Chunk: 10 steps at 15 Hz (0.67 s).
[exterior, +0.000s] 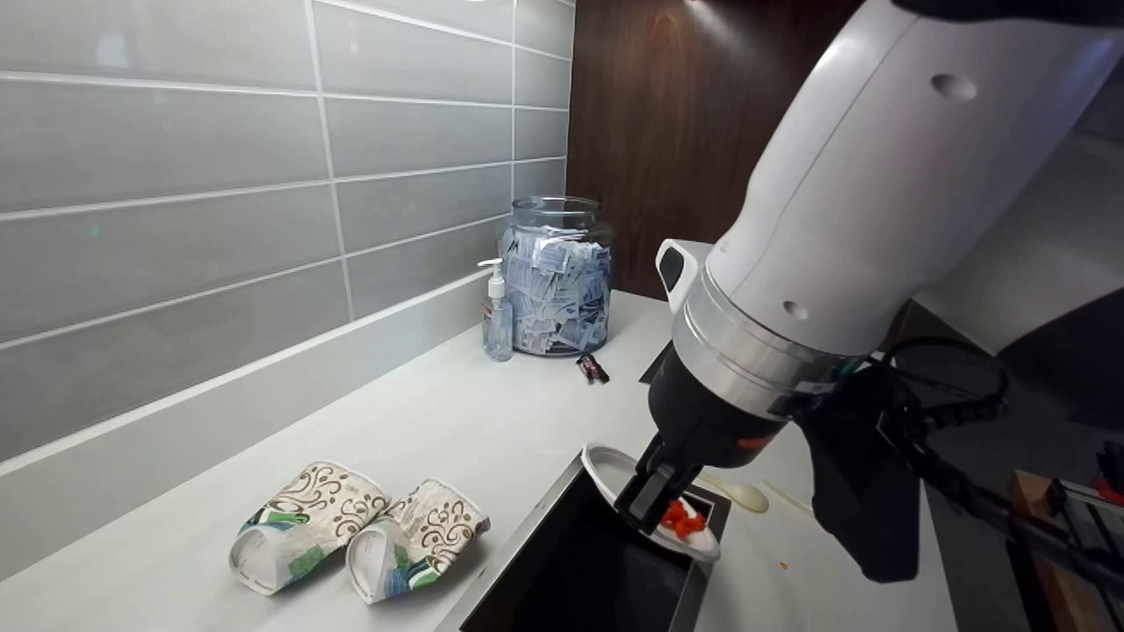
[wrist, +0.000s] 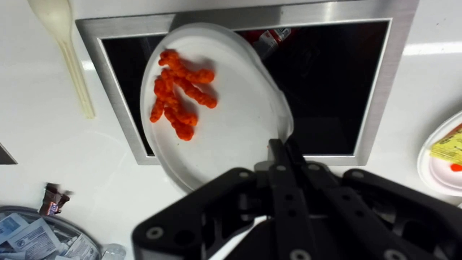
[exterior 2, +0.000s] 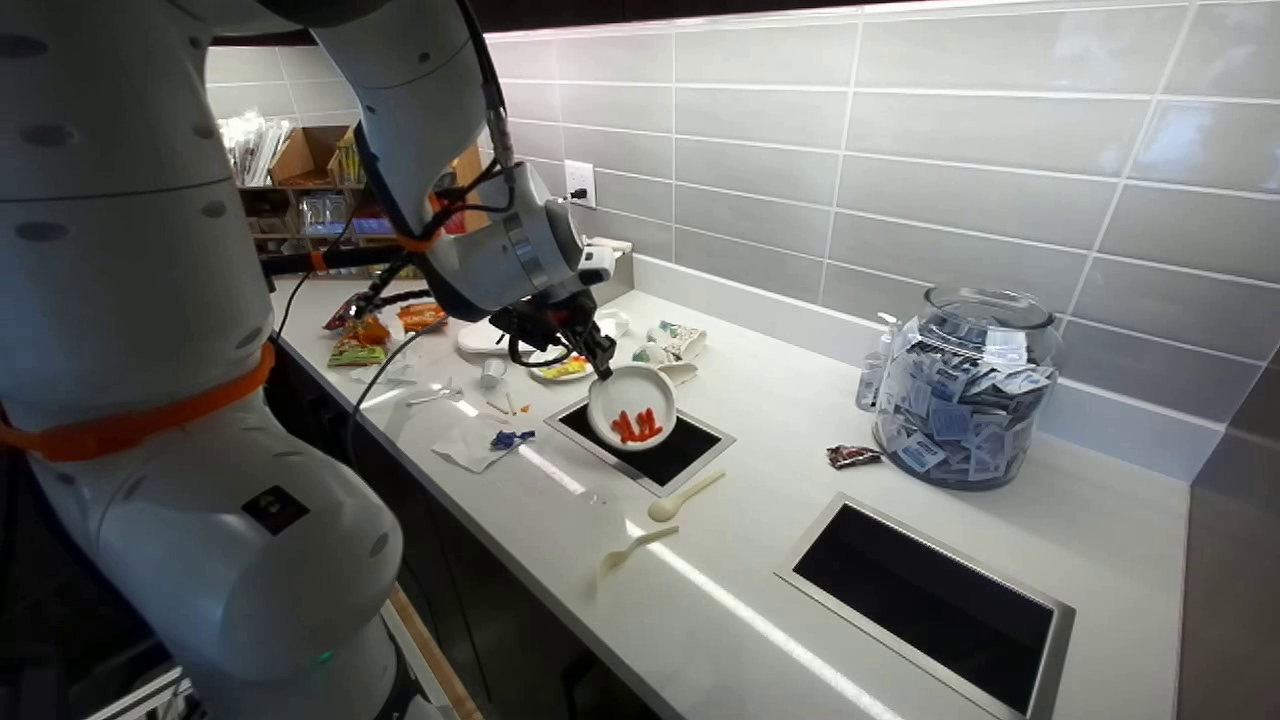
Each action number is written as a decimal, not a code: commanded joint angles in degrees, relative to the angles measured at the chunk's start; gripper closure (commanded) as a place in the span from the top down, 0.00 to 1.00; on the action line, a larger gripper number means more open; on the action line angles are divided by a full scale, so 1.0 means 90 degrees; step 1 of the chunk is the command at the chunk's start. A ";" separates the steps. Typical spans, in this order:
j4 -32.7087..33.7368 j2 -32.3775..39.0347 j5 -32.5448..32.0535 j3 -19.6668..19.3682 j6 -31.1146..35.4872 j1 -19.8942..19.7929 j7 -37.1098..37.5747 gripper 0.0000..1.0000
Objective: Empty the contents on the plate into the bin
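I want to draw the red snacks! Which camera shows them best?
The wrist view. There the snacks look biggest, nothing blocks them, and you can see their bumpy shapes. Both exterior views show them much smaller, as a red bunch on the tilted plate.

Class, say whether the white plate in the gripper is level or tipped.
Tipped: in both exterior views the plate slants, red snack curls lying toward its lower edge.

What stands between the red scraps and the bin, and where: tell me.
Only the plate they lie on, held in the jaws and tilted, partly over the bin: its face is beneath the red scraps. Nothing else shows between them and the bin in any view.
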 commanded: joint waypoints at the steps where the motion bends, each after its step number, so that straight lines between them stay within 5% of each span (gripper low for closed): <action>1: 0.0096 0.0167 -0.0324 -0.0065 0.0370 -0.0025 0.0051 0.01; 10: 0.0129 0.0179 -0.0494 -0.0115 0.0776 -0.0007 0.0101 0.01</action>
